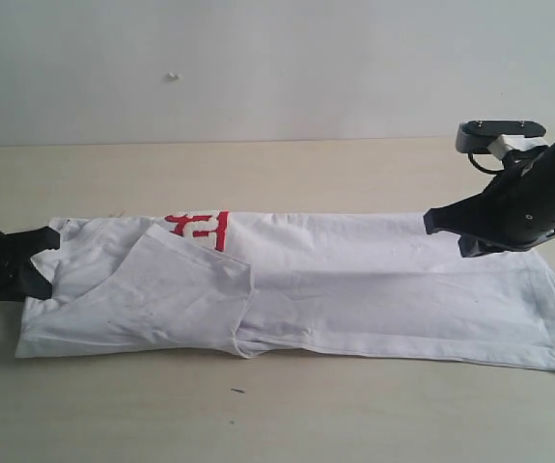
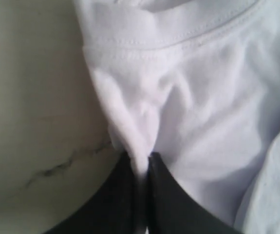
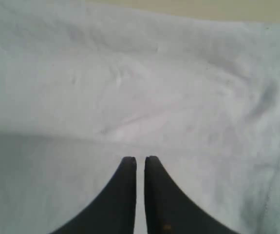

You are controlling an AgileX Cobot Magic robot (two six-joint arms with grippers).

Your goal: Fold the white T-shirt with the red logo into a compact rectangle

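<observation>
Our left gripper (image 2: 140, 161) is clamped on a soft, puckered ridge of the shirt (image 1: 374, 289) beside a stitched, ribbed band. That arm lies low at the cloth's left end. Our right gripper (image 3: 140, 160) has its black tapered jaws together over smooth white cotton at the far right edge, its arm slanting down. It pinches no cloth. The shirt lies as a long, creased band on the pale table (image 1: 258, 174), with the red logo (image 1: 200, 227) peeking out.
</observation>
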